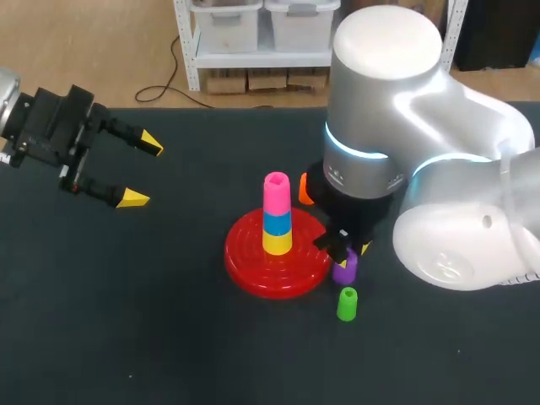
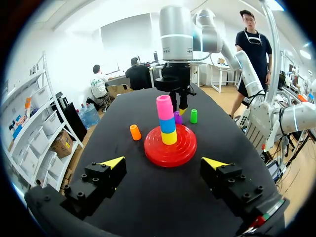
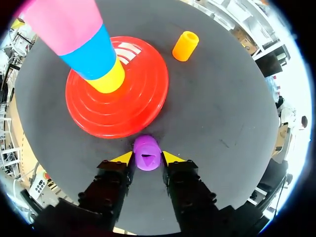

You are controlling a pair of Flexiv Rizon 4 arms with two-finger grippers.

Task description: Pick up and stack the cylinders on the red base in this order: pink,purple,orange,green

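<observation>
The red base (image 1: 253, 274) bears an upright stack: yellow cylinder (image 1: 277, 242), blue cylinder (image 1: 277, 222), pink cylinder (image 1: 276, 192) on top. The purple cylinder (image 3: 146, 153) stands just beside the base, the green cylinder (image 1: 347, 304) near it, the orange cylinder (image 3: 185, 45) apart.

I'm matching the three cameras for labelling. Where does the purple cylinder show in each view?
Head view: purple cylinder beside the red base, under the right gripper.
Left wrist view: purple cylinder at the base's far side, partly hidden.
Right wrist view: purple cylinder between the right gripper's tips.
Shared landmark: the red base.
</observation>
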